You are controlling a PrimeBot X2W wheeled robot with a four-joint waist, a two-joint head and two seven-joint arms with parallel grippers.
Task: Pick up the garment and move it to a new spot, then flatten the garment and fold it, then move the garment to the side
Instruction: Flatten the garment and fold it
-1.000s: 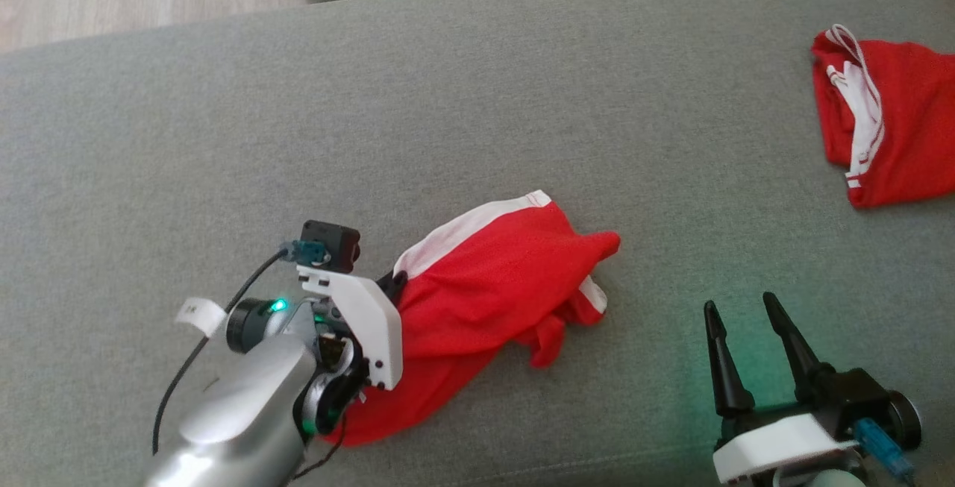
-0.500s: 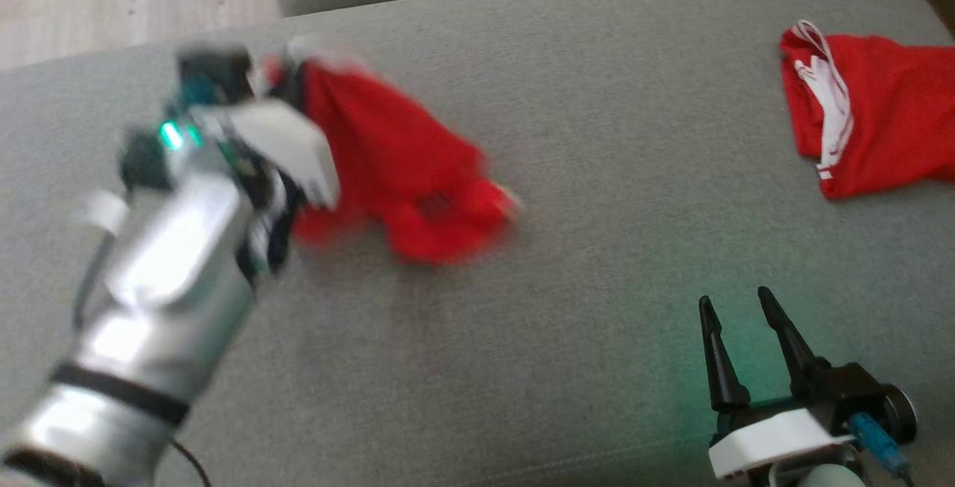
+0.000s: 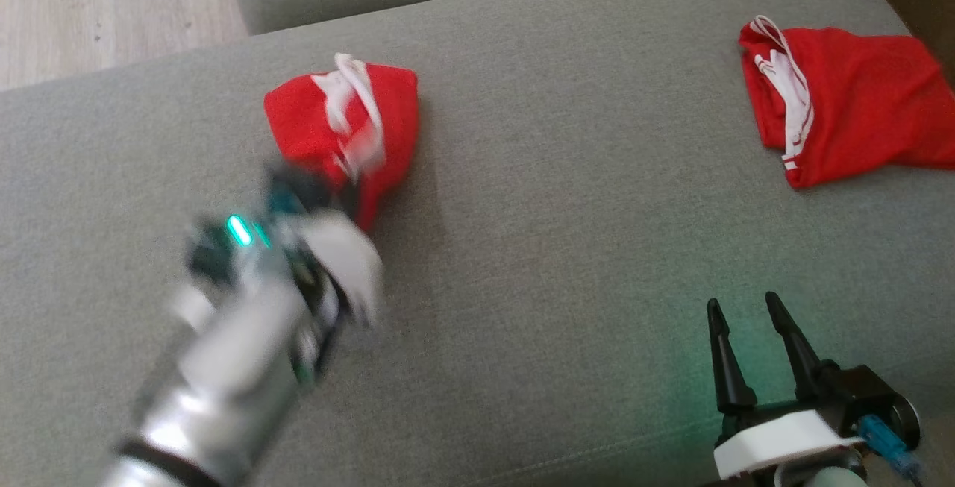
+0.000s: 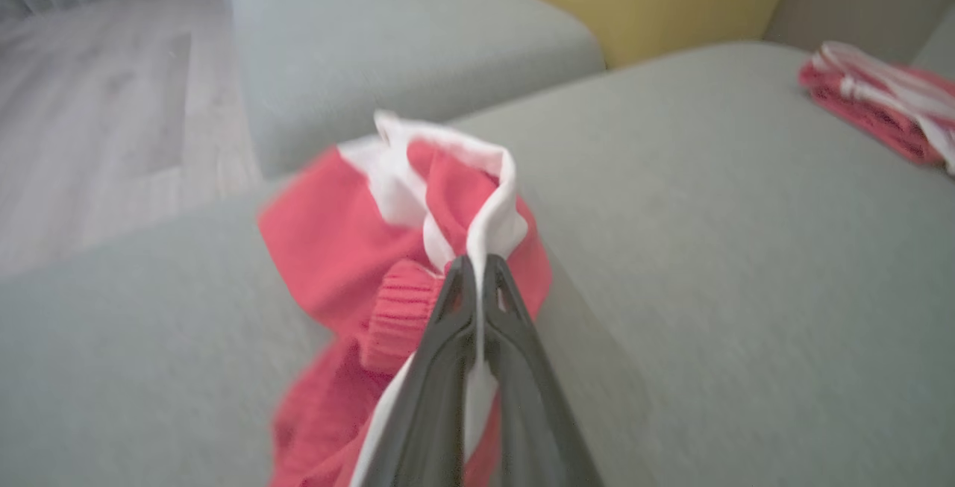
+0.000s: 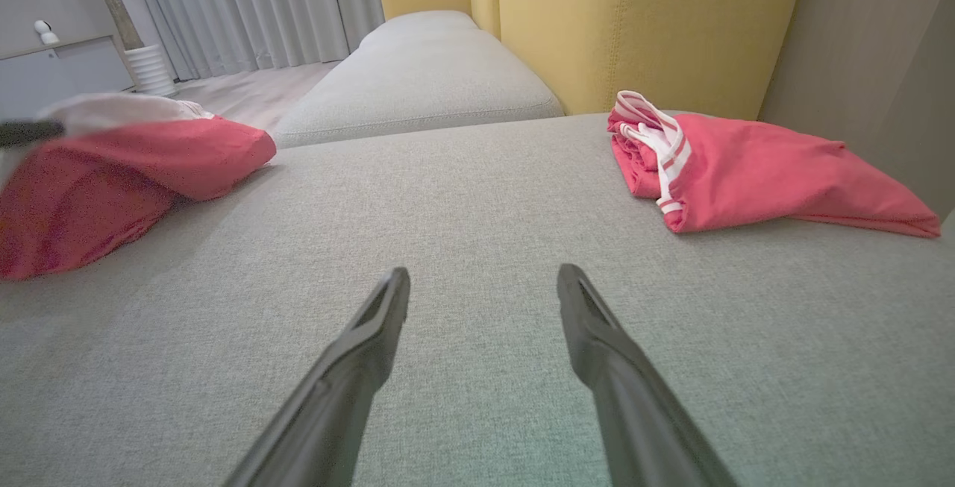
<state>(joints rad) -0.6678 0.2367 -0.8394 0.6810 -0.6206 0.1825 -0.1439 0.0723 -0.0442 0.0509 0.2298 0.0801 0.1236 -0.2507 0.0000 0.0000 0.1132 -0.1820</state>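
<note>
Gripping the white-trimmed edge of the red garment [image 4: 328, 233], the left hand [image 4: 474, 267] has its two dark fingers pressed together on the cloth, as the left wrist view shows; a white band runs up between the fingers and folds over their tips. The garment rests bunched on the left part of the grey sofa seat [image 3: 559, 211], near its far edge, with its upper edge held up by that hand; the left arm appears blurred just before it in the head view. The right hand [image 3: 742, 304] stands at the lower right of the head view, fingers spread apart and holding nothing, well apart from both cloths. A second red garment [image 3: 858, 121] with white stripes lies folded at the far right of the same seat. Beyond the seat are a second grey cushion [image 5: 418, 84], a yellow backrest [image 5: 649, 17], a pale wooden floor [image 3: 89, 10] and grey curtains [image 5: 246, 10].
</note>
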